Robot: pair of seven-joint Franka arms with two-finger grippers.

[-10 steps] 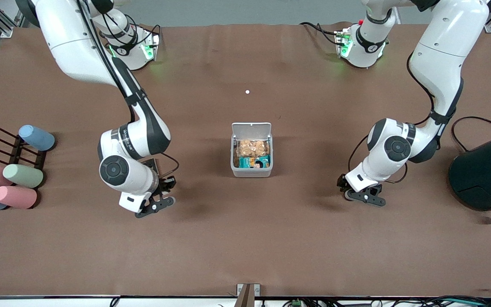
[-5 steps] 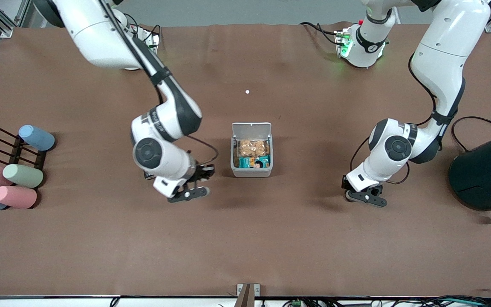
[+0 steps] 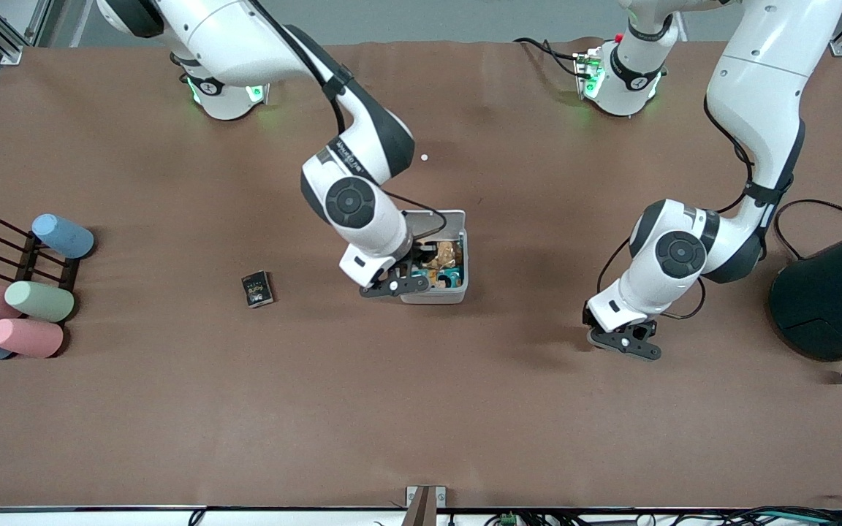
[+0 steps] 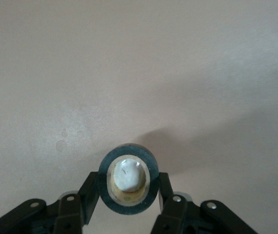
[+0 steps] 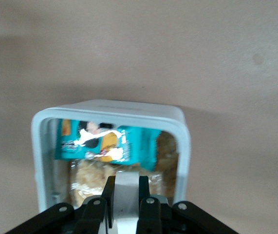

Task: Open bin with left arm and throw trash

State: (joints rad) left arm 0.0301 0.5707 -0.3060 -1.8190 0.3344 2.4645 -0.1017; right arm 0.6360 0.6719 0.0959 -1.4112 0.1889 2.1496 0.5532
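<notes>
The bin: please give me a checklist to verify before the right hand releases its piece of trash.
1. Bin lid open: ok; snack packets lie inside.
2. Right hand over the bin's opening: ok, as the right wrist view shows.
3. White scrap gripped between the right hand's fingers: ok.
4. Left hand away from the bin: ok; it is toward the left arm's end of the table, shut on the tape ring.
5. Tape ring lifted off the table: ok.
6. All trash collected: not ok; the black packet lies on the table.
</notes>
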